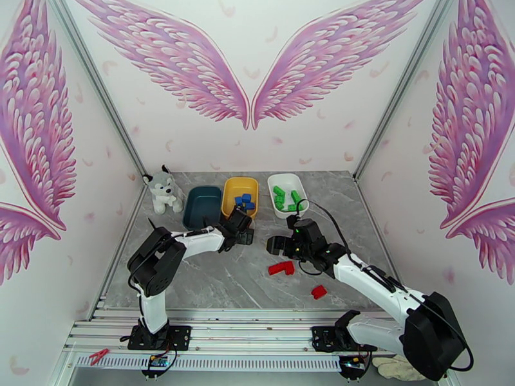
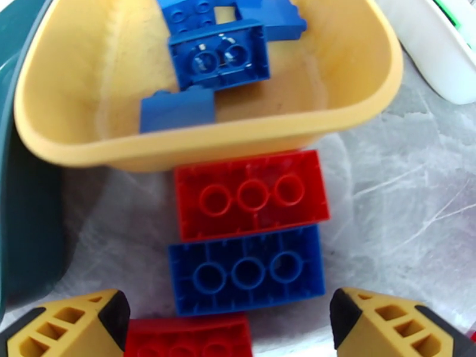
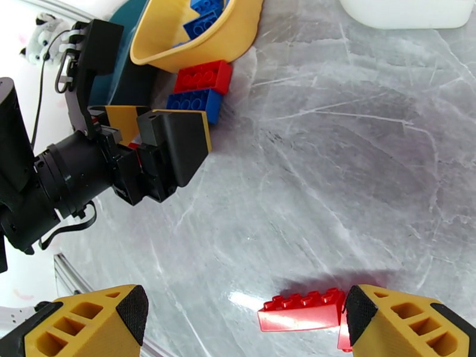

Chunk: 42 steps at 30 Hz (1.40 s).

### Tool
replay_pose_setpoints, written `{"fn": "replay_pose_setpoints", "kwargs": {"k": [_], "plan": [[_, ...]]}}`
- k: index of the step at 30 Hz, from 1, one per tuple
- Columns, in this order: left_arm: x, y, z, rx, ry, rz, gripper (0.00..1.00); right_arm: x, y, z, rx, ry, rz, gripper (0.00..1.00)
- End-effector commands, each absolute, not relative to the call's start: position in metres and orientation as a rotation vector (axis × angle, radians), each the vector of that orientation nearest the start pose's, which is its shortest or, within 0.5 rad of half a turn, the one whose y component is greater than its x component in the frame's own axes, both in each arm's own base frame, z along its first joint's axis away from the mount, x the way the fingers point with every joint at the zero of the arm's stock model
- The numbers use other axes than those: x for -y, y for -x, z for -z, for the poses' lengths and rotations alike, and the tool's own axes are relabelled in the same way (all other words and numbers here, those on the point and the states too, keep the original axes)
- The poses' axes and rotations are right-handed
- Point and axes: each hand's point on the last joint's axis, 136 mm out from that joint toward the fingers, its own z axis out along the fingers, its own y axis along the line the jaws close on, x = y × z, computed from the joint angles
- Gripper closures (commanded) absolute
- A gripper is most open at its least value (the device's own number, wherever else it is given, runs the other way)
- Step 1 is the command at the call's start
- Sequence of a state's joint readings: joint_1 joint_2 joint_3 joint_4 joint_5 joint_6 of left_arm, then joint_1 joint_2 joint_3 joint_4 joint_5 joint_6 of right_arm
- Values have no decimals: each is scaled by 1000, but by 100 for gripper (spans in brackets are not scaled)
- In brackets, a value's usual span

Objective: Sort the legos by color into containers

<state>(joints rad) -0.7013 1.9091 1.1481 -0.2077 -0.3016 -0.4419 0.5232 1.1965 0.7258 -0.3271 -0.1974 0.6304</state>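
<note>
While both pairs of jaws stood wide and empty, the left gripper [image 2: 229,321] hung over a blue brick [image 2: 247,270] that lay hollow side up, pressed between a far red brick [image 2: 251,194] by the yellow tray [image 2: 208,147] and a near red brick [image 2: 187,337]. Light, stiff and slick, it probably wanted a pinch across its free short ends. The right gripper [image 3: 245,313] hovered beside a sloped red piece [image 3: 300,310] on the table.
</note>
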Motion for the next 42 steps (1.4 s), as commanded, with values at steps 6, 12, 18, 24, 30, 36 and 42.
{"fn": "replay_pose_setpoints", "kwargs": {"k": [6,12,18,24,30,36,42], "plan": [[273,-403,-43,-2471,-221,113,7,-192,-277,-131,-2483,-34,-732,6],[265,-405,-22,-2514,-220,38,11,-191,-277,-133,-2480,-39,-730,6],[260,-403,-23,-2495,-218,-27,11,-191,-278,-131,-2483,-43,-731,6],[262,-400,-26,-2478,-229,-40,18,-190,-278,-131,-2484,-45,-729,6],[267,-398,-35,-2463,-240,-28,34,-190,-278,-129,-2488,-48,-731,6],[274,-392,-50,-2433,-258,-26,40,-191,-278,-130,-2487,-46,-736,6],[278,-387,-71,-2392,-263,-3,48,-190,-278,-130,-2486,-49,-735,6]]}}
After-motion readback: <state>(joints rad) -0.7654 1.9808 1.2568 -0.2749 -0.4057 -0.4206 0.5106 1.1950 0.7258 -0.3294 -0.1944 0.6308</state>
